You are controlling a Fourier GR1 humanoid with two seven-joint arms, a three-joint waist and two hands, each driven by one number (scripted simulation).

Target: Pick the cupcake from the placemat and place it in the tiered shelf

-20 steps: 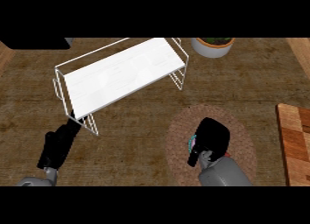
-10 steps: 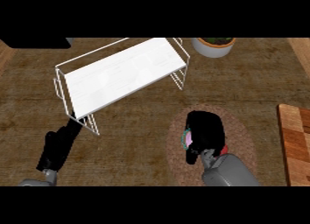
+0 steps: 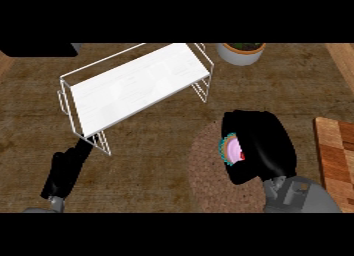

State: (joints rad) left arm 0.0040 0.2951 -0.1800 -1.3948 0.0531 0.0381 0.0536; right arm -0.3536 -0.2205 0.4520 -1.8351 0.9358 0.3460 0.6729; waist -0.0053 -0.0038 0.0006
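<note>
The cupcake [image 3: 232, 148], pink with a teal wrapper and a red spot, shows at the inner edge of my right hand [image 3: 257, 147], whose fingers curl round it and hide most of it. Hand and cupcake hang over the round brown woven placemat [image 3: 207, 175] at the lower right. The tiered shelf [image 3: 136, 87], a white wire frame with a white top panel, stands tilted across the upper left of the counter, apart from the right hand. My left hand [image 3: 64, 170] lies at the lower left, fingers straight, its tips near the shelf's front leg.
A white pot with a plant [image 3: 241, 51] stands at the back, right of the shelf. A wooden cutting board [image 3: 344, 160] lies at the right edge. A dark object [image 3: 32, 48] sits in the top left corner.
My right hand has moved up and slightly right over the placemat with the cupcake in it, and the cupcake now shows more. The left hand has not moved.
</note>
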